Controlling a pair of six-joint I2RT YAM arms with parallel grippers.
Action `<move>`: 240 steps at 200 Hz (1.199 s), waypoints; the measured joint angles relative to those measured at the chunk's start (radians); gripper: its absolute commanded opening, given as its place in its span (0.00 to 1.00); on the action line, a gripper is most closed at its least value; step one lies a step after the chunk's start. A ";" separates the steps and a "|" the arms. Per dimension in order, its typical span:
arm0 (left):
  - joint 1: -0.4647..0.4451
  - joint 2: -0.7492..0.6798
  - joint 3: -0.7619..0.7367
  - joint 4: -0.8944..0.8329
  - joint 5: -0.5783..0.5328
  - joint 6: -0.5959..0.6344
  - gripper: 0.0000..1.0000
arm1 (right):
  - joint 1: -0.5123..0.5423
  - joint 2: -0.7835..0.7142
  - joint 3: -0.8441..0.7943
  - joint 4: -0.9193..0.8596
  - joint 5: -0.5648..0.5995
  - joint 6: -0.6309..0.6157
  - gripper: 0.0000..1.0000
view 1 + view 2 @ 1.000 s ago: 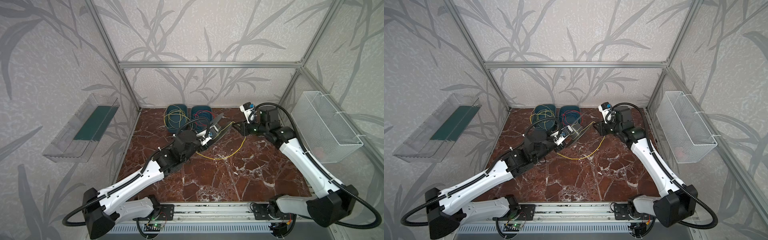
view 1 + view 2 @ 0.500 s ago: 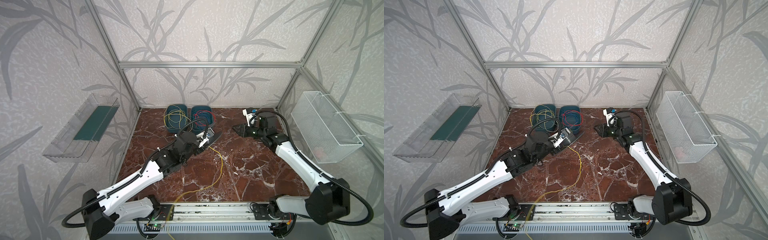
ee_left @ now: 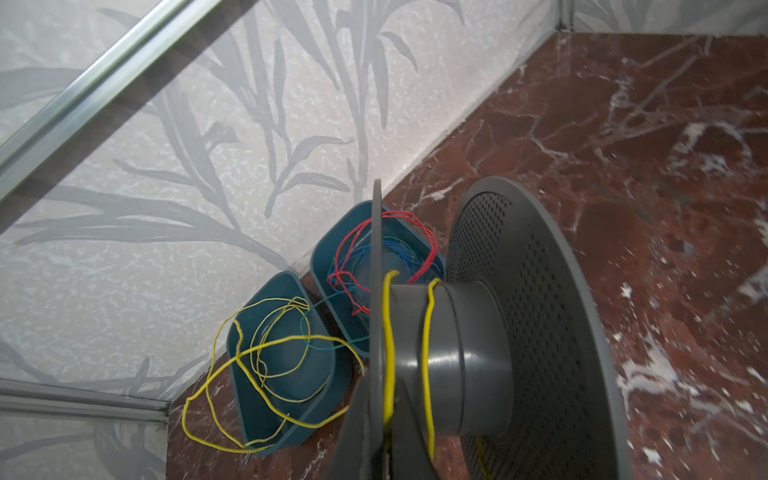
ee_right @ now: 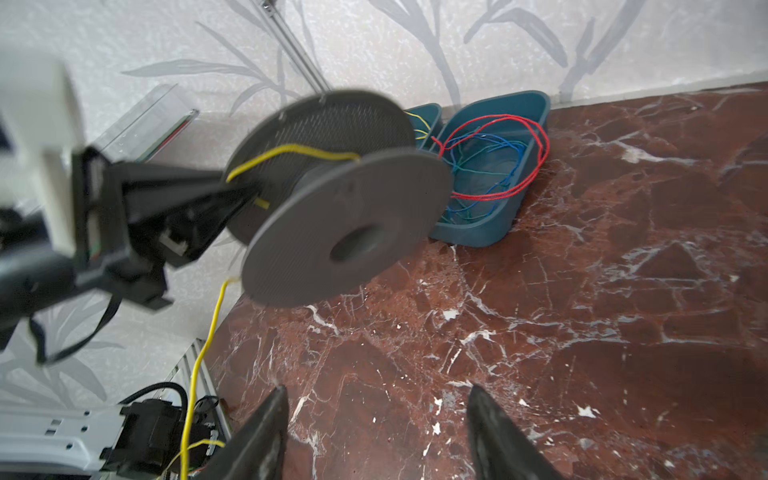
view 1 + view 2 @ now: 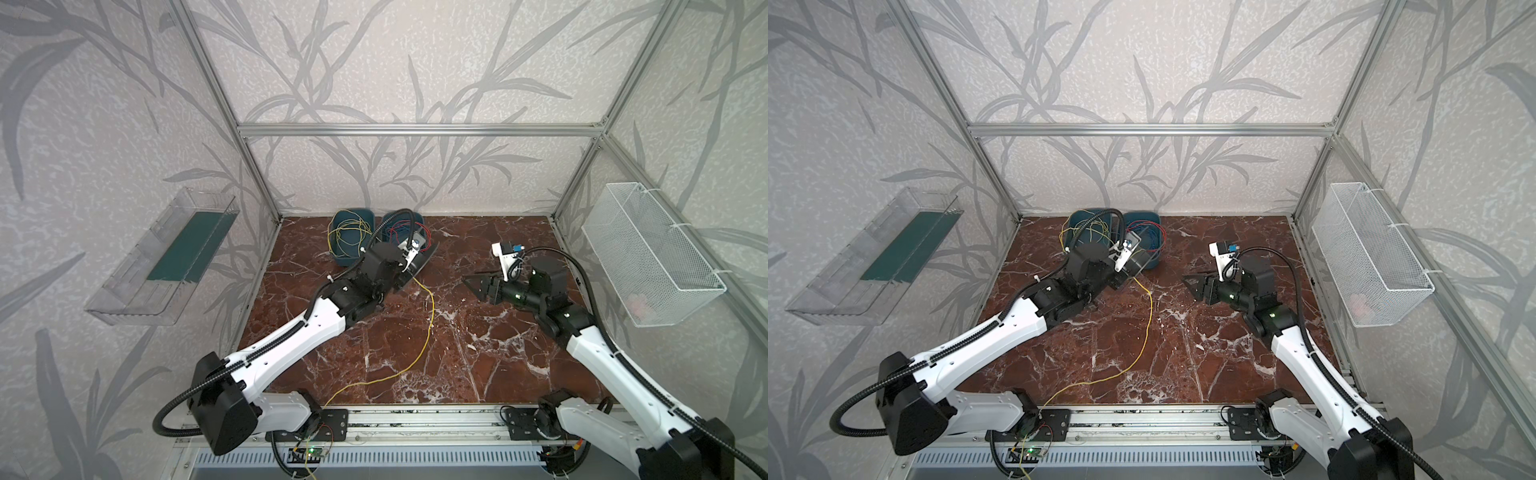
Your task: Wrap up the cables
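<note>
Your left gripper [image 4: 245, 193] pinches the grey spool [image 4: 349, 237] by its flange, raised near the tabletop's [image 5: 478, 353] back edge to keep the hub free, while the yellow cable [image 5: 430, 320], two turns on, trails past the front edge, and your right gripper [image 5: 478, 286] hangs spread and empty just right of centre.

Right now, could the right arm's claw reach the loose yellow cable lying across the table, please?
Probably yes. The right claw is open, empty and pointing towards the yellow cable, with only bare table between them. The left claw grips the grey spool at the cable's end.
</note>
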 measured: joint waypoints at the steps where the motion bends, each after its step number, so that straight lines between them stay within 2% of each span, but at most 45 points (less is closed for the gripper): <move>1: 0.003 0.003 0.006 0.002 0.000 -0.003 0.00 | 0.003 -0.002 -0.003 0.003 0.000 0.000 0.70; 35: 0.055 0.061 0.104 0.055 -0.003 -0.082 0.00 | 0.142 0.012 -0.135 0.139 -0.008 0.022 0.74; 74: 0.067 0.097 0.127 0.081 0.018 -0.133 0.00 | 0.163 0.110 -0.189 0.262 -0.041 0.015 0.75; 103: 0.079 0.133 0.141 0.077 0.035 -0.154 0.00 | 0.174 0.142 -0.190 0.329 -0.078 0.010 0.63; 136: 0.092 0.158 0.155 0.079 0.047 -0.174 0.00 | 0.240 0.127 -0.190 0.346 -0.087 -0.004 0.47; 178: 0.099 0.159 0.158 0.079 0.055 -0.185 0.00 | 0.256 0.103 -0.208 0.357 -0.080 0.000 0.41; 240: 0.107 0.159 0.158 0.082 0.063 -0.203 0.00 | 0.294 0.226 -0.208 0.467 -0.072 0.032 0.34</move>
